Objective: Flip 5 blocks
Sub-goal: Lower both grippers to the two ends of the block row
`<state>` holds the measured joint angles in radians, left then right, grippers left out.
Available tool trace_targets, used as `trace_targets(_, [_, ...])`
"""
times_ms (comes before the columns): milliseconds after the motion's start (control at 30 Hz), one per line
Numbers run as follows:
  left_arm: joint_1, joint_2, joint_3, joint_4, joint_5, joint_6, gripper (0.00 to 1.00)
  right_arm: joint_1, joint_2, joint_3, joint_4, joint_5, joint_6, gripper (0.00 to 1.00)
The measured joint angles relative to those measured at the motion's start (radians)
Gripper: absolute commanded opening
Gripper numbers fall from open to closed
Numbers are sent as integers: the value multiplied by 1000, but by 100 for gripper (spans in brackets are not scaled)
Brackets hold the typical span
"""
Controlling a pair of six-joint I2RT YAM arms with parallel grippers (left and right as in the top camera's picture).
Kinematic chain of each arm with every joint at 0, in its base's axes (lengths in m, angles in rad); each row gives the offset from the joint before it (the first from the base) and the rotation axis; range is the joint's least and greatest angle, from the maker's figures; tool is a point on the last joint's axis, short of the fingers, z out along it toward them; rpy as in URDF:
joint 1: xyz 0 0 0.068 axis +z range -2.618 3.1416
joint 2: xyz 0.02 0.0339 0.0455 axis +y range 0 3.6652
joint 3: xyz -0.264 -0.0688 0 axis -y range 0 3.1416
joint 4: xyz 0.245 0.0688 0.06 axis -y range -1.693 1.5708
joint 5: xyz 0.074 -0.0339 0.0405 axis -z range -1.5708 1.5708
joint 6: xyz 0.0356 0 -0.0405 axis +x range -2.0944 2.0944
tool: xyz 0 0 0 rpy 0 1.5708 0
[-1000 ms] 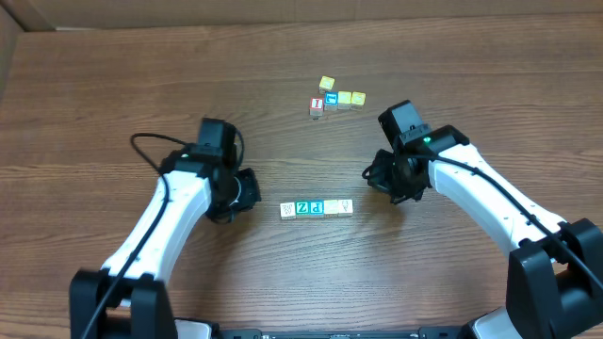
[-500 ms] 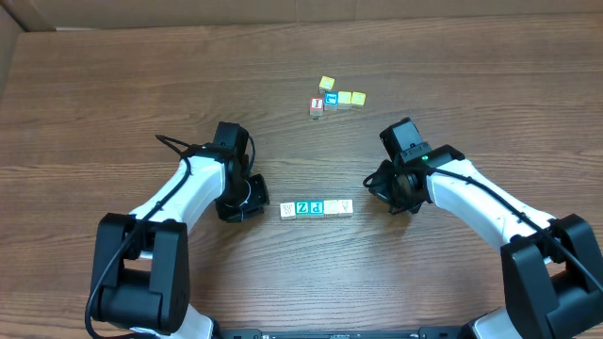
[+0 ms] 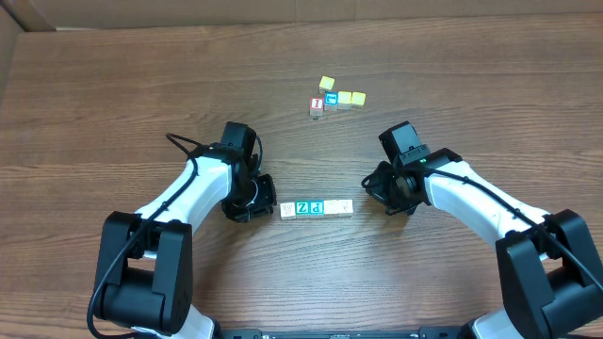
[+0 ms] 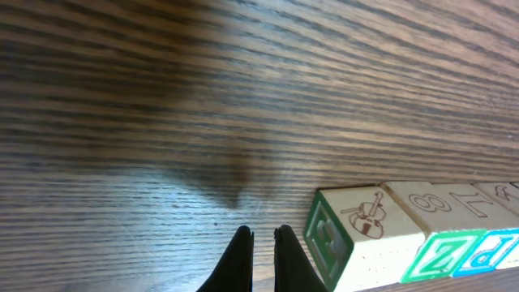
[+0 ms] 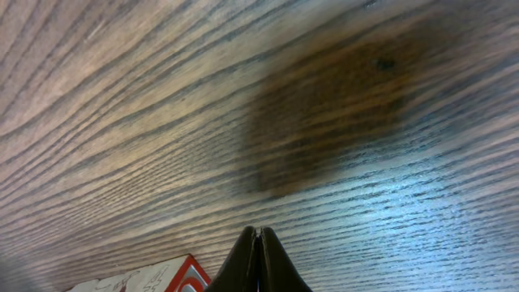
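**Left gripper** (image 3: 269, 204): the claw is pressing shut on nothing. Its tips are sitting low over the table (image 3: 141, 113), just beside the left end of the row of five blocks (image 3: 317, 207). In the left wrist view the closed fingers (image 4: 239, 255) are pointing at bare wood. The whitish end block (image 4: 357, 231), bearing a violin picture, is lying just to their right and apart from them. Judgement: the closed tips are serving as a prod rather than a pincer, placed to press the row's left end, against the right gripper at the other end.

**Right gripper** (image 3: 372, 191): it is likewise pressed together and empty, hanging near the row's right end with bare wood between. Its own camera is showing the tips over bare grain. A red-bordered block face (image 5: 154, 280) is showing at the lower edge; which block this is cannot be told.

**The row:** it is lying between the two grippers, its blocks touching side by side: whitish, teal-green, blue, cream, whitish. Packed this tightly they are bracing one another, so a push at one end is risking a slide of the whole row. No block is tilting, so flipping appears not yet begun.

**Farther back:** a loose cluster of cubes (image 3: 336, 97), yellow ones with a red-faced cube (image 3: 317, 105), is sitting well apart from both arms and forming no part of the job.
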<state>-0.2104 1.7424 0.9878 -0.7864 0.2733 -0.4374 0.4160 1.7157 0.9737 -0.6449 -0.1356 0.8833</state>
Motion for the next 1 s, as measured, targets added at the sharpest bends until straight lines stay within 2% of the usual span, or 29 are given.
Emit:
trace_targets(367, [-3,0,0,-2,4,1,4,97,9,0,6,-18,3,4])
trace_targets(1000, [-27,0,0,-28,5,1,4,152,10,0,14,-13,26,4])
